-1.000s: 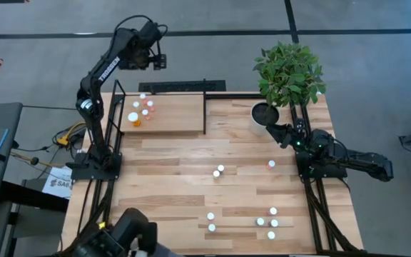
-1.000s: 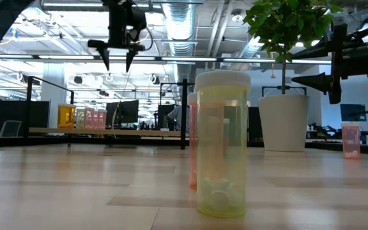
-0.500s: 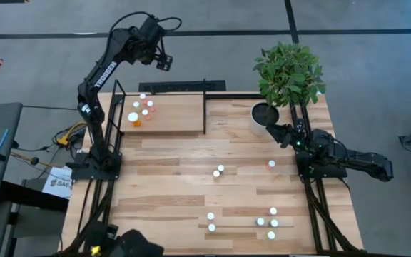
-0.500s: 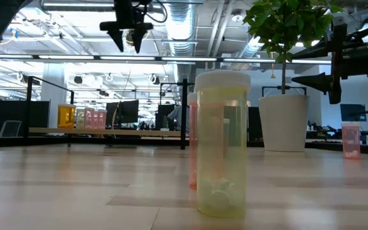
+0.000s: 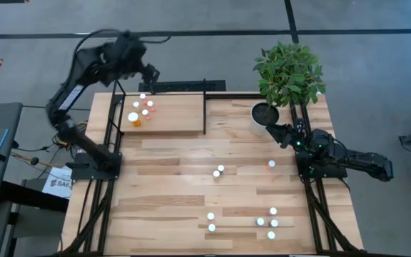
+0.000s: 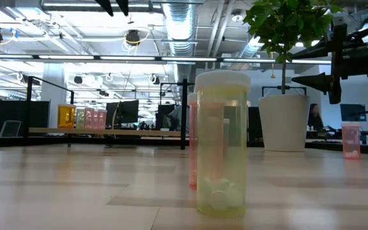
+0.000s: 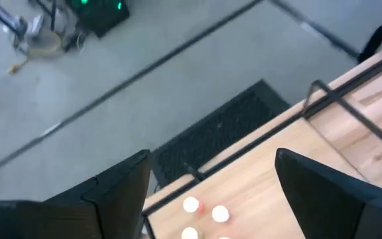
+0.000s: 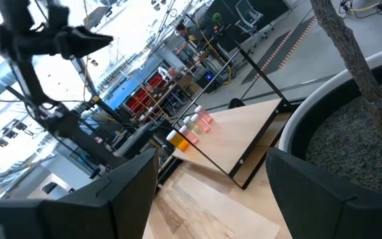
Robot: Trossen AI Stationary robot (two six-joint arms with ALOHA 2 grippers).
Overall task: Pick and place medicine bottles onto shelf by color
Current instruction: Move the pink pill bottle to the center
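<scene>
Currently the left end effector (image 5: 150,73) is held high above the far rim of the shelf (image 5: 177,121), fingers spread wide w/ nothing between them; in the left wrist view the shelf's black frame and a few caps are seen below. The height is judged to give clearance over the uprights, so a retreat or a swing toward the loose stock seems in hand.

Five medicine bottles (image 5: 141,111) are grouped at the shelf's left end, orange and pink ones side by side, presumably as one warm-colour lot; the rest of the board is left bare for other colours.

On the table (image 5: 163,178), approx. nine bottles are not yet sorted: a pair (image 5: 218,171) near the middle, one pink bottle (image 5: 270,165) near the right arm, and a cluster (image 5: 268,220) toward the near right corner. A yellowish bottle (image 6: 222,144) fills the low view.

The right end effector (image 5: 272,131) is parked, spread and empty, just beside the plant pot (image 5: 264,114), apparently kept clear of the left arm's work.
</scene>
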